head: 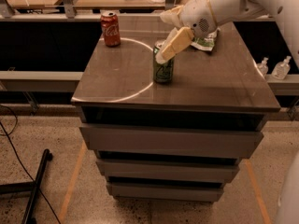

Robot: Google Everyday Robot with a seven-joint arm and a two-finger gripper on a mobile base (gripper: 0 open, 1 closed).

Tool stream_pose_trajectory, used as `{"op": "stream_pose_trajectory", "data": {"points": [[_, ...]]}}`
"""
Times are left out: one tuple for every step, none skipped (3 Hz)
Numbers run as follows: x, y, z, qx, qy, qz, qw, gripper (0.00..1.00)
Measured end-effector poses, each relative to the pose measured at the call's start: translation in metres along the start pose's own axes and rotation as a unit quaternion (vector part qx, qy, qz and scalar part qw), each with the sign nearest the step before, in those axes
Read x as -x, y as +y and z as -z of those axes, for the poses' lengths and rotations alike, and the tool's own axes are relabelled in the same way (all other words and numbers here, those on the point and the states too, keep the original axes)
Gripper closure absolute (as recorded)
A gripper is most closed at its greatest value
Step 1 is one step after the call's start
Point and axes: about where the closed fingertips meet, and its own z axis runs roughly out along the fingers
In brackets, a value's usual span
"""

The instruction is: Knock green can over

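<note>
The green can [163,69] stands upright near the middle of the grey cabinet top [224,83]. My gripper [164,54] reaches in from the upper right, and its pale fingertip lies over the can's top rim. The white arm stretches back to the right edge of the view. The can's silver top is partly hidden behind the finger.
A red cola can [110,28] stands at the cabinet's back left. A green-and-white snack bag [206,41] lies at the back right, partly behind my arm. Two small bottles [275,69] stand on a ledge to the right. A wooden table runs behind.
</note>
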Motion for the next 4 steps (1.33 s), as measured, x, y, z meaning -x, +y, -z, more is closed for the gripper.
{"op": "stream_pose_trajectory", "data": {"points": [[-0.016, -0.013, -0.023, -0.003, -0.049, -0.030, 0.9983, 0.00], [-0.032, -0.024, -0.033, -0.006, -0.089, -0.055, 0.9945, 0.00], [-0.048, -0.034, -0.028, -0.013, -0.126, -0.071, 0.9895, 0.00], [-0.065, -0.041, -0.017, -0.012, -0.165, -0.088, 0.9823, 0.00]]}}
